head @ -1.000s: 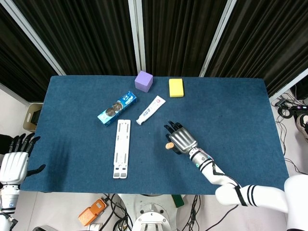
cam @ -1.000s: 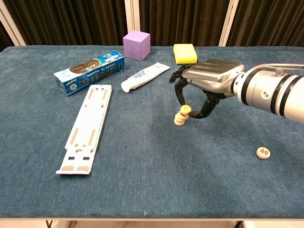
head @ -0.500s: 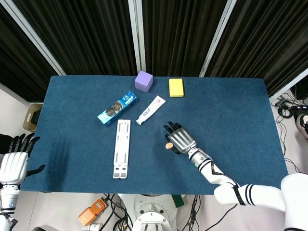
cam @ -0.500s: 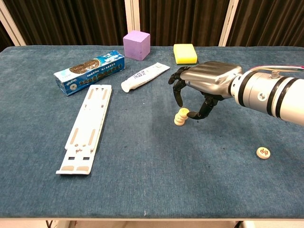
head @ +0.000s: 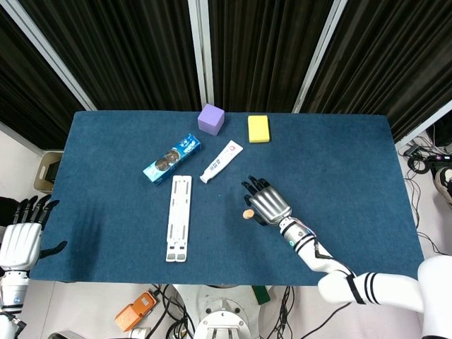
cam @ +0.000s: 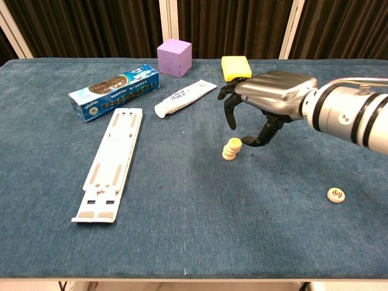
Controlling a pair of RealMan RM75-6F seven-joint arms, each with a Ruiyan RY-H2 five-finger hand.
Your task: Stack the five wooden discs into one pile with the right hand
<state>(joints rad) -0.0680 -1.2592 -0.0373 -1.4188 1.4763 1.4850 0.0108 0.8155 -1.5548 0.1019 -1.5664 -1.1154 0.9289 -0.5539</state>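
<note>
Chest view, right hand (cam: 265,103) empty, fingers apart, above disc pile (cam: 231,148)

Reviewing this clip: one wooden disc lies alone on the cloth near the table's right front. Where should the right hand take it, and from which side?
Take the lone disc by its rim, thumb and a finger on opposite edges, coming straight down from above. It lies flat, printed face up, so probably only the thin edge offers purchase. The right hand now hovers by the pile, holding nothing.

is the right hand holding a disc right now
No, the right hand hangs empty above the pile, and one disc lies apart.
</note>
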